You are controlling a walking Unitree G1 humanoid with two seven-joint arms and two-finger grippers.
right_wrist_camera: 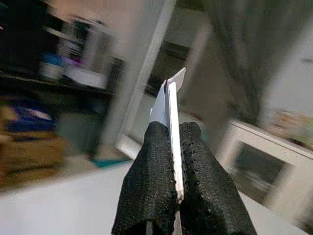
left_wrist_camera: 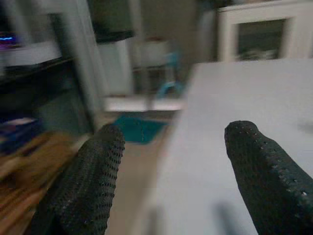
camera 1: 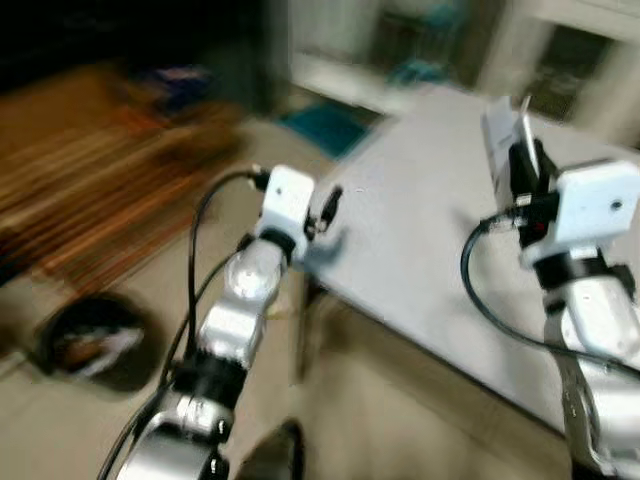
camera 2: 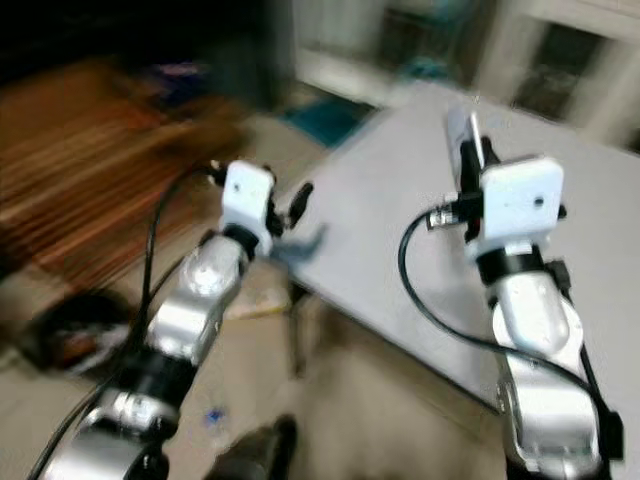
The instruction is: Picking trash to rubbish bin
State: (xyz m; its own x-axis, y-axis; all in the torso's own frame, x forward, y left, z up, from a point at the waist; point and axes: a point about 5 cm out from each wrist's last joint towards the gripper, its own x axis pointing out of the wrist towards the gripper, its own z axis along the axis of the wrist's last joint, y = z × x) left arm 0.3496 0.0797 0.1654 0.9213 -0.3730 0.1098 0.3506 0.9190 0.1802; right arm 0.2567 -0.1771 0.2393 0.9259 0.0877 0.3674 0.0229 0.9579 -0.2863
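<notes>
My right gripper [right_wrist_camera: 171, 147] is shut on a thin flat white piece of trash [right_wrist_camera: 171, 103], held upright above the white table [camera 1: 420, 240]. In the left eye view the same trash [camera 1: 505, 135] sticks up from the right gripper [camera 1: 525, 165]. My left gripper [left_wrist_camera: 171, 161] is open with nothing between its fingers, hovering at the table's near left corner [camera 1: 325, 205]. A dark round rubbish bin [camera 1: 95, 340] sits on the floor at the lower left, with scraps inside. The views are blurred by motion.
A stack of brown slats lies on the floor to the left. A teal mat [camera 1: 325, 125] lies past the table's far corner. White cabinets [camera 1: 560, 50] stand behind the table. A black cable [camera 1: 195, 260] loops off the left wrist.
</notes>
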